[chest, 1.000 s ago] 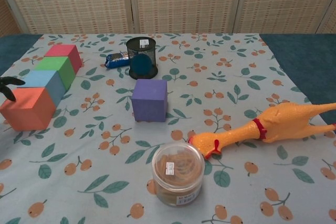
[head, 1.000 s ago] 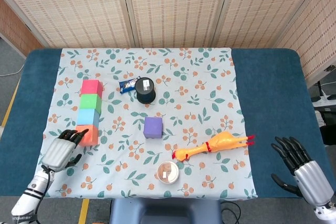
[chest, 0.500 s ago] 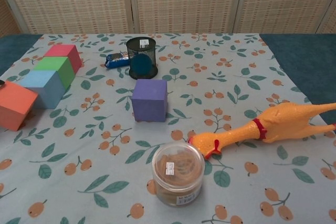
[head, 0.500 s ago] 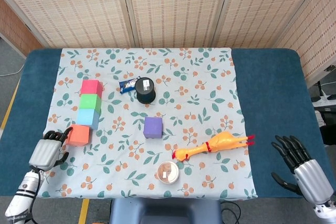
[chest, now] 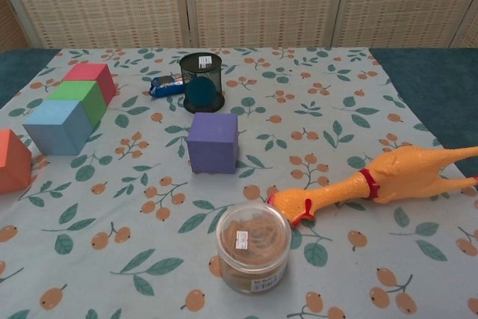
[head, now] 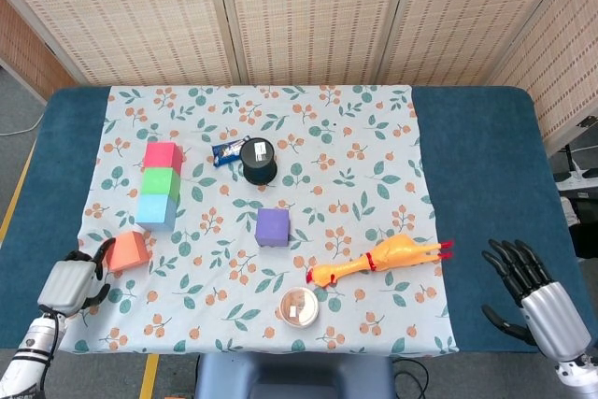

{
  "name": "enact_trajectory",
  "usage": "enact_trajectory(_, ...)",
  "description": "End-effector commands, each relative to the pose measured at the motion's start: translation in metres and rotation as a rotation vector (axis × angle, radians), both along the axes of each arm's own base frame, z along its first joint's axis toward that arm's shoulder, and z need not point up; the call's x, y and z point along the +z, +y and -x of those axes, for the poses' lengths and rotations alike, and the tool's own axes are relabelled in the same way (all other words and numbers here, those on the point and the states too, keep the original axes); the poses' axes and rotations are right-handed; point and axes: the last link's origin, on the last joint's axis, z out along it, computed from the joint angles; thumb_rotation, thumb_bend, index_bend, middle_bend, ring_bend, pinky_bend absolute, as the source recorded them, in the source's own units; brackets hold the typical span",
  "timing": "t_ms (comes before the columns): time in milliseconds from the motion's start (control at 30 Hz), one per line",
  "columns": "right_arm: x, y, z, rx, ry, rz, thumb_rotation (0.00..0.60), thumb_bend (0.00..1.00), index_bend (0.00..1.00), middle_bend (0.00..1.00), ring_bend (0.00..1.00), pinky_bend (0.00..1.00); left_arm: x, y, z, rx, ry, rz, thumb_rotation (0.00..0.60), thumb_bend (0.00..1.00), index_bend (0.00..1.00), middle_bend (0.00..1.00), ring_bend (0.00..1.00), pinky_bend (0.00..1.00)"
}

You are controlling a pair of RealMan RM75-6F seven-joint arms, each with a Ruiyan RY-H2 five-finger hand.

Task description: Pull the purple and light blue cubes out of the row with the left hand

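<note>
Nearest to me, my left hand (head: 67, 279) sits low at the near-left edge of the floral tablecloth (head: 374, 137), its dark fingers curled in, and from the head view I cannot tell whether they touch the orange foam cube (head: 127, 250) just beside them or only lie close to it. My right hand (head: 533, 292) is off the cloth, over the dark blue table (head: 476, 165) at the near right, fingers spread apart and holding nothing.

Close to the near edge of the cloth stands a small clear plastic tub with tan contents (chest: 253, 246). Just beyond it, to the right, a yellow rubber chicken with a red collar (chest: 373, 181) lies on its side, head towards the tub.

The orange cube is tilted and well out of line with the others, at the near left. The purple foam cube (chest: 213, 142) stands alone mid-cloth, well apart from the row.

The light blue foam cube (chest: 58, 125) sits at the near end of the row, touching the green foam cube (chest: 80, 98) behind it, with the pink foam cube (chest: 92, 77) beyond that.

Further back stands a black mesh cup holding something blue (chest: 201, 81), and just to its left lies a small blue snack packet (chest: 166, 85).
</note>
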Motion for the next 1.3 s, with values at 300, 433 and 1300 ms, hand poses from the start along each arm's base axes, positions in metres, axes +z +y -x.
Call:
enact_trajectory(300,0.001,0.002,-0.001,0.003,-0.002,0.003,0.6,0.17,0.0,0.0,0.0,0.02,0.02,-0.022,-0.022,-0.137,0.049,-0.218,0.6,0.37,0.0,0.25,0.32,0.32)
enact_trajectory(433,-0.001,0.001,-0.001,0.0,0.002,-0.007,0.6,0.17,0.0,0.0,0.0,0.02,0.016,-0.015,-0.032,-0.193,-0.008,-0.186,0.6,0.37,0.0,0.07,0.12,0.26)
enact_trajectory(1300,-0.002,0.001,0.0,-0.003,0.007,0.0,0.6,0.17,0.0,0.0,0.0,0.02,-0.021,0.051,-0.019,-0.095,-0.142,-0.01,0.6,0.31,0.0,0.16,0.38,0.11)
